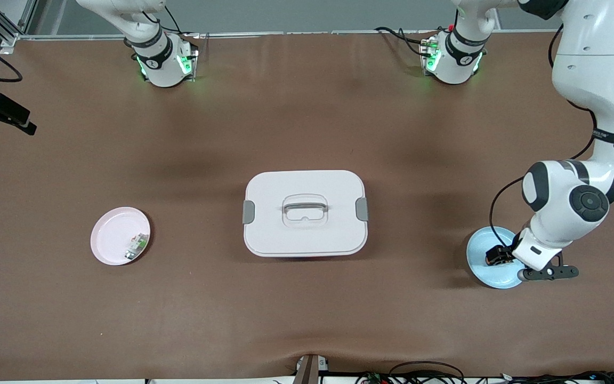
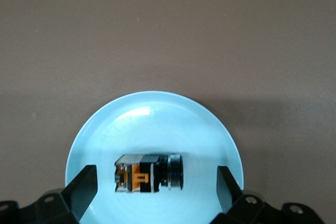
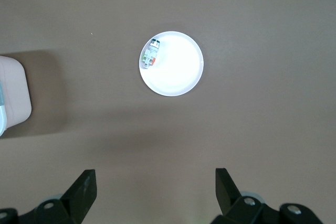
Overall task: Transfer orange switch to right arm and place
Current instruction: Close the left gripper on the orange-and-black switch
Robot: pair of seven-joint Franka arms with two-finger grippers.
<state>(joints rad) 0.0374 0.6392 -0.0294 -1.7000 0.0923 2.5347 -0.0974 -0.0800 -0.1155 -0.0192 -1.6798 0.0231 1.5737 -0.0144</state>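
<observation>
Lying on its side in the blue plate (image 1: pixel 478 250) near the worktop's edge at the left arm's end, the orange switch (image 2: pixel 149 173) looks small, hard, light and rolly, so the left gripper (image 2: pixel 152 182), jaws wide open around it, should pinch its boxy black middle, while the right gripper (image 3: pixel 155 187) waits open high over the pink plate (image 3: pixel 178 74).

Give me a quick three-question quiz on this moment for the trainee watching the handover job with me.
1. True or false: the left hand has closed on the small black-and-orange switch.
2. The switch lies on which dish: A, the round light-blue plate; B, the round pink plate; C, the white lidded box?
3. Fill in: the small green-and-white part lies on the ____ plate.

Key: 1 false, the open fingers straddle it; 2 A; 3 pink.
</observation>
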